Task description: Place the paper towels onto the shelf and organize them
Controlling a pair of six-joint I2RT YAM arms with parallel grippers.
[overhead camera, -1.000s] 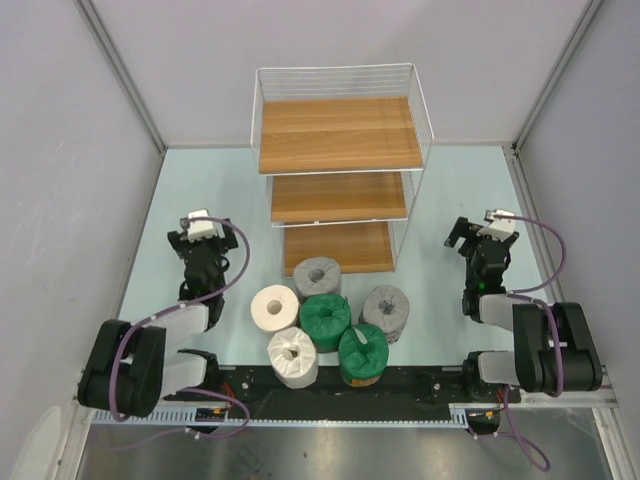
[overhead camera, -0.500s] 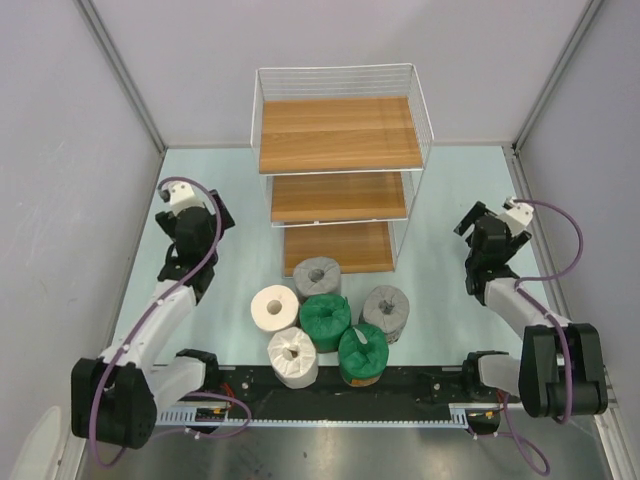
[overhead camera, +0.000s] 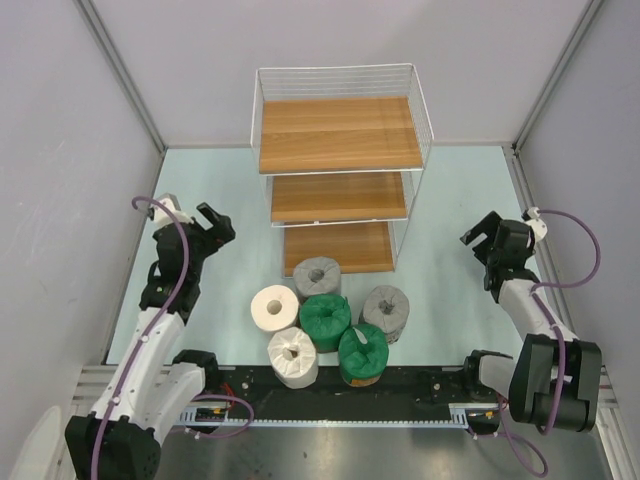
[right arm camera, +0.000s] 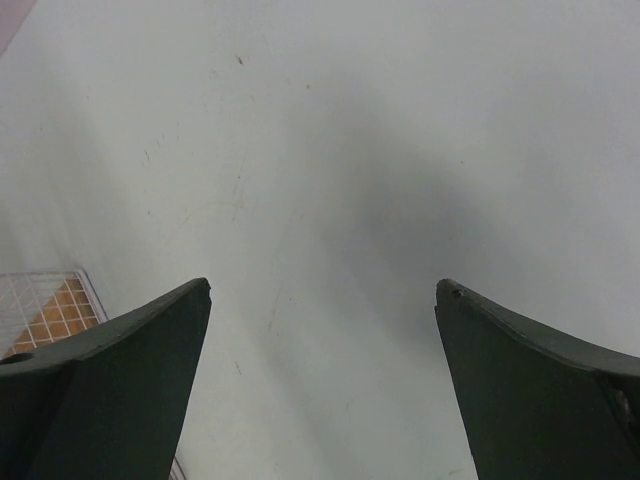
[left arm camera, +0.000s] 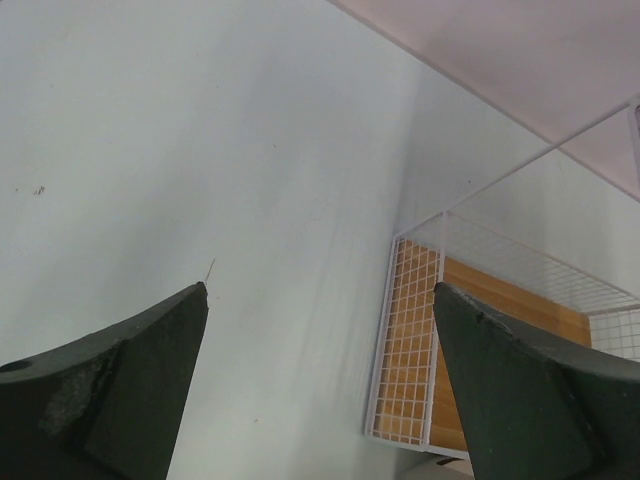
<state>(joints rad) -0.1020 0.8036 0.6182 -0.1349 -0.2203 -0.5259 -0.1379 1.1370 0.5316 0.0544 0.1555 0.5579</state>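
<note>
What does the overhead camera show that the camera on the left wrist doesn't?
Only the overhead view shows the six paper towels clustered in front of the shelf, all three of its boards, and the right gripper. Only the left wrist view shows the shelf's wire side mesh up close, from low down. Both show the shelf, the pale table and the open left gripper.

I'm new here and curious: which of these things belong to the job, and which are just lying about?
Job: grey rolls, green rolls, white rolls, shelf.
Lying about: purple cables, white object at the near-left corner.
</note>
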